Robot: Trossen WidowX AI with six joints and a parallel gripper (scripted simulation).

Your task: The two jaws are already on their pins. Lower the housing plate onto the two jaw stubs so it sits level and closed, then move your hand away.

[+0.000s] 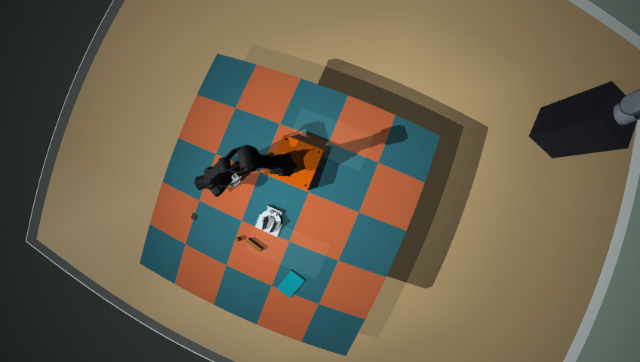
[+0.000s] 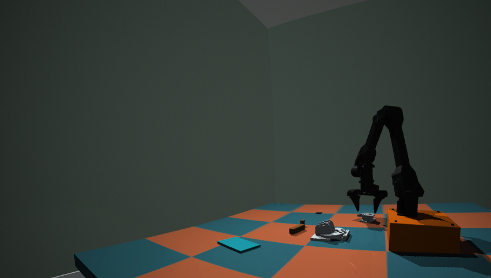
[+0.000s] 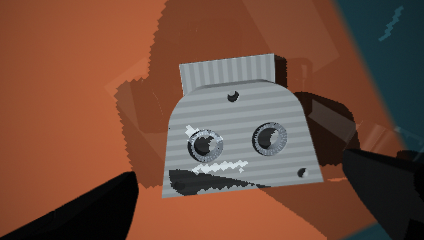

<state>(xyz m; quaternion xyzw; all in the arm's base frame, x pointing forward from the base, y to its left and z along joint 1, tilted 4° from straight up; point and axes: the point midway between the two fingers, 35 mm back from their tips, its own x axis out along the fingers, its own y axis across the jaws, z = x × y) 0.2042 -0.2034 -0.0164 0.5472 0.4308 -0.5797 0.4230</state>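
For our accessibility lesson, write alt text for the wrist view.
A grey metal plate with two large ringed holes lies on an orange square, between two black, wide-open fingers that do not touch it.

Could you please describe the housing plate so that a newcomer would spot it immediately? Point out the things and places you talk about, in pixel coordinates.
Find the orange base block (image 1: 314,157) (image 2: 423,237). Beside it, beneath the open gripper (image 2: 366,209) (image 3: 238,170), lies the small grey housing plate (image 1: 235,180) (image 2: 366,216) (image 3: 237,117). Unlike the larger white assembly (image 1: 260,222) (image 2: 318,237) nearby, it has two ringed holes side by side.
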